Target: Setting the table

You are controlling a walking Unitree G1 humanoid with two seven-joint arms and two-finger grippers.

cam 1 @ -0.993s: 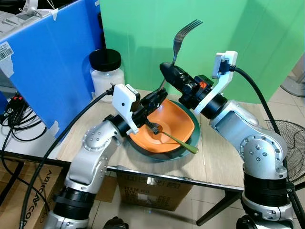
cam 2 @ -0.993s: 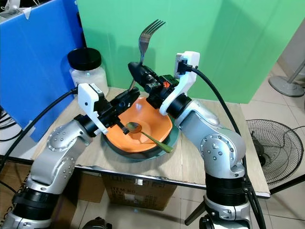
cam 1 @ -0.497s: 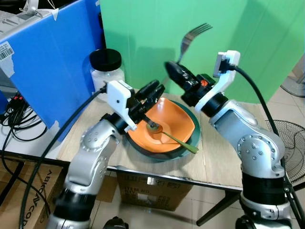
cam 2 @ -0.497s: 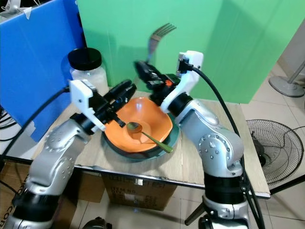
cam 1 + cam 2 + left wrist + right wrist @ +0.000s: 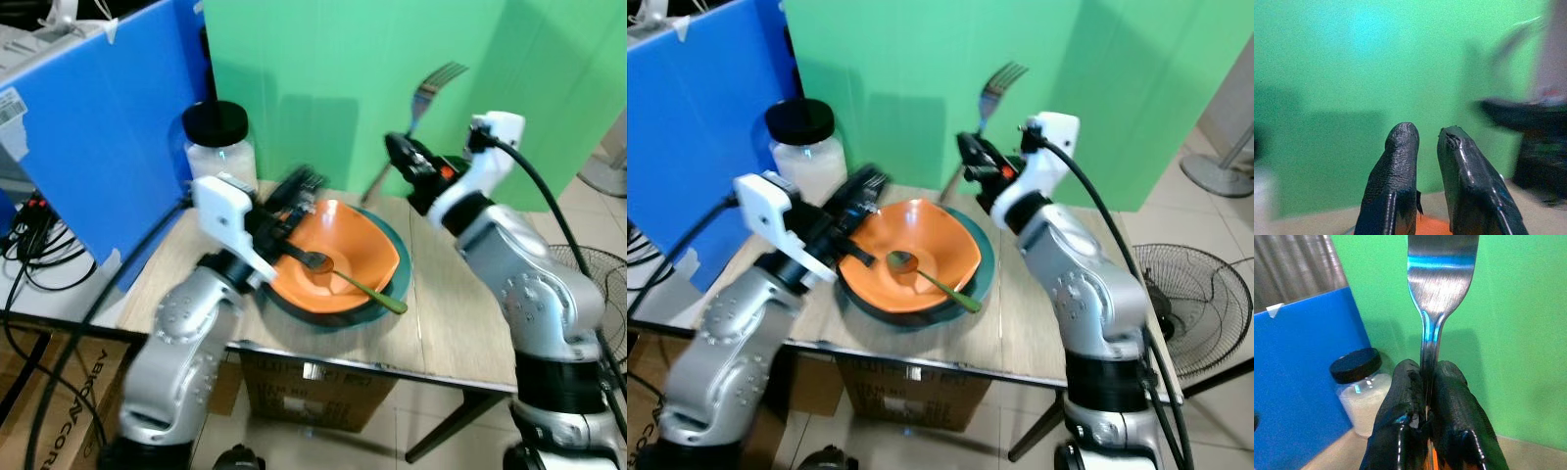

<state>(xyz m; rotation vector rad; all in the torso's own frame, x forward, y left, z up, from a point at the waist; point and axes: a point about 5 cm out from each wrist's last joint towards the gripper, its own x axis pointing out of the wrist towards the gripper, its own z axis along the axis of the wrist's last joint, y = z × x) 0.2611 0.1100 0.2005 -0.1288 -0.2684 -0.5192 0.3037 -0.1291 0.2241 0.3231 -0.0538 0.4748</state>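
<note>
Fork up in my right jaws, bowl and spoon already on the table.

Head views: my right gripper (image 5: 400,155) pinches the fork (image 5: 423,101) by its handle, long axis near upright, tines high against the green backdrop, above the far right rim of the green plate (image 5: 396,282). The orange bowl (image 5: 348,253) sits on that plate with a spoon (image 5: 343,276) in it. Bare table (image 5: 460,323) lies right of the plate, nearer this arm. My left gripper (image 5: 294,188) hovers blurred at the bowl's left rim.
Left wrist: jaws narrow, holding nothing.
Right wrist: fingers (image 5: 1405,391) clamp the fork's neck; a jar (image 5: 1362,391) stands beyond.
</note>
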